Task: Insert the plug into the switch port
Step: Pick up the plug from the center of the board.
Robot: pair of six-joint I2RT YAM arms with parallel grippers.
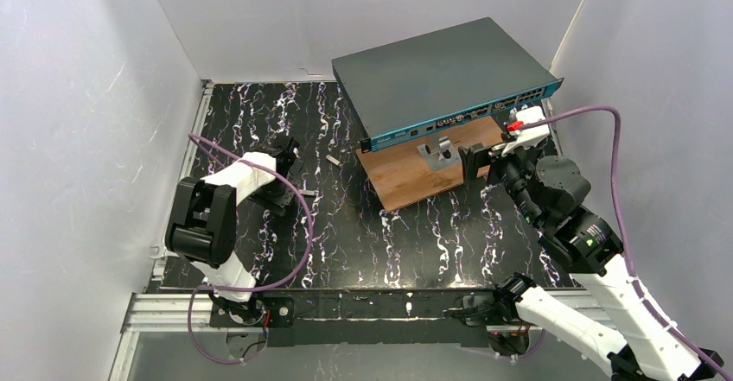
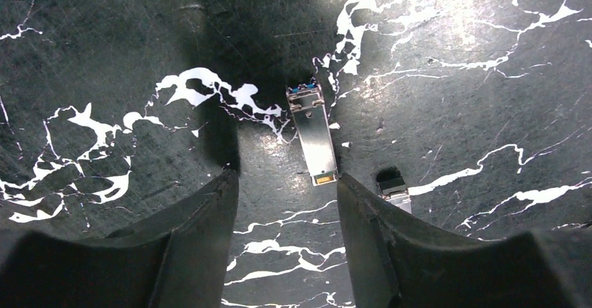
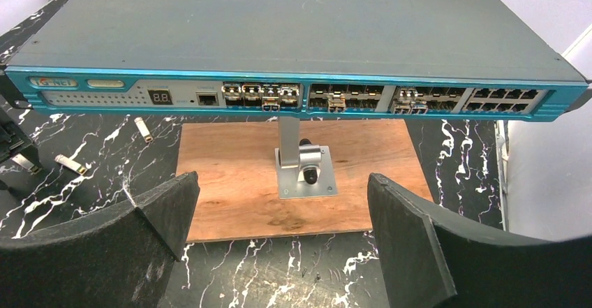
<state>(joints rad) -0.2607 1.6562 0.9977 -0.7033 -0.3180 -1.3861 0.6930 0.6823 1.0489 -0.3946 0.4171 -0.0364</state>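
The plug, a slim silver module with a gold-tipped near end, lies flat on the black marbled mat. My left gripper hangs low over it, jaws apart; the plug's near end lies level with the fingertips, close beside the right finger, with nothing clamped. In the top view that gripper is at the mat's left. The switch, dark grey with a teal front strip of small sockets, faces my right gripper, which stands wide open and empty above the mat just in front of the wooden board.
A second silver plug lies half hidden behind the left gripper's right finger. More loose plugs lie on the mat. The switch rests on a metal bracket on a brown wooden board. Purple cables trail from both arms.
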